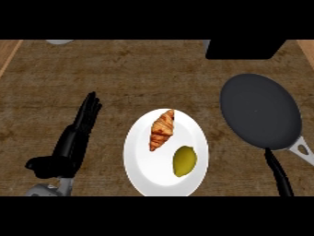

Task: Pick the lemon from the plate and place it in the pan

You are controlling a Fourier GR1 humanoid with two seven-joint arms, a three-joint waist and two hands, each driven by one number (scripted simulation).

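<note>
A yellow-green lemon (pixel 183 161) lies on the lower right part of a white plate (pixel 140 159) near the counter's front middle. To the plate's right sits a dark round pan (pixel 260 110), its silver handle (pixel 308 154) pointing to the lower right. My right hand (pixel 279 173) comes in from the lower edge between the plate and the pan handle, fingers straight, well apart from the lemon and holding nothing. My left hand (pixel 74 138) rests open to the left of the plate, fingers pointing away from me.
A croissant (pixel 162 130) lies on the plate's upper half, above the lemon. A black block (pixel 244 48) stands at the far edge behind the pan. A pale object (pixel 59 42) shows at the far left. Lighter wood strips border both sides.
</note>
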